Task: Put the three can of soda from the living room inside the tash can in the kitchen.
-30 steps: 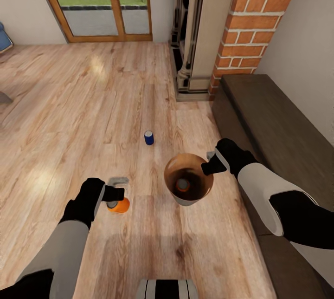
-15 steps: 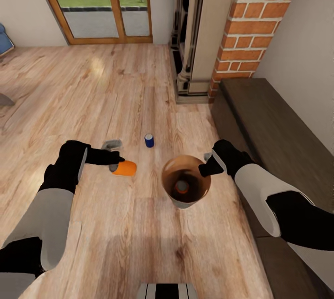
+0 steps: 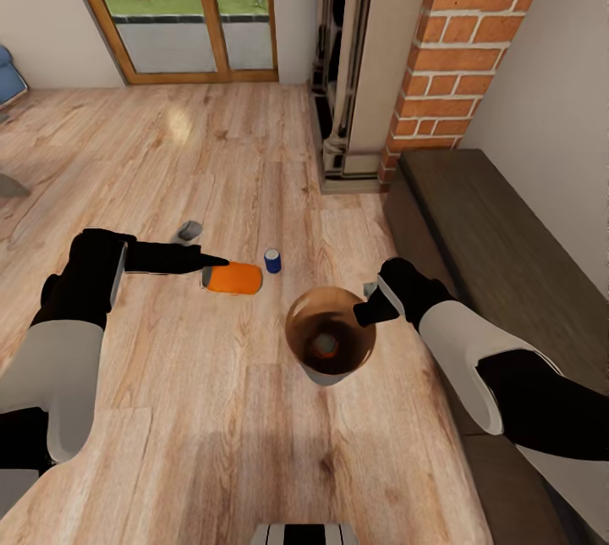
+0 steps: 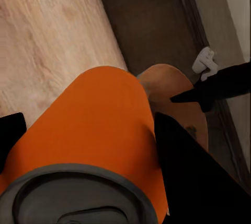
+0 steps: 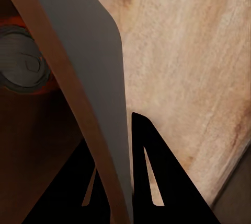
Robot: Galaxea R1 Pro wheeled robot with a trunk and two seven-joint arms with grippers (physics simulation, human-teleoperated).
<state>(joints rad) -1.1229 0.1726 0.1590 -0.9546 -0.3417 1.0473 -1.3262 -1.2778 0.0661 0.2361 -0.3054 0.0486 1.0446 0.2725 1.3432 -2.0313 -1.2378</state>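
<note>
Head view: living room, wood-plank floor [image 3: 211,410], brick chimney [image 3: 461,63] at 1 o'clock, glass doors [image 3: 182,3] at 11 o'clock.
Left gripper [image 3: 213,267]: fingers pinching an orange can [image 3: 234,278] held sideways above the floor, at 10 o'clock from the bin; the left wrist view shows a dark finger on each side of the can.
Right gripper [image 3: 365,314]: pressed onto the rim of the tash can [image 3: 298,355], one finger inside the wall and one outside, holding it off the floor.
Inside the bin: a second orange can [image 3: 325,347], silvery top up.
Blue can [image 3: 272,261]: upright on the floor, at 11 o'clock from the bin, just beside the held can.
Doing it well: I judge the held can should travel toward 4 o'clock until fully over the bin's mouth, then tip end-down before release; keep the bin level and steady.
</note>
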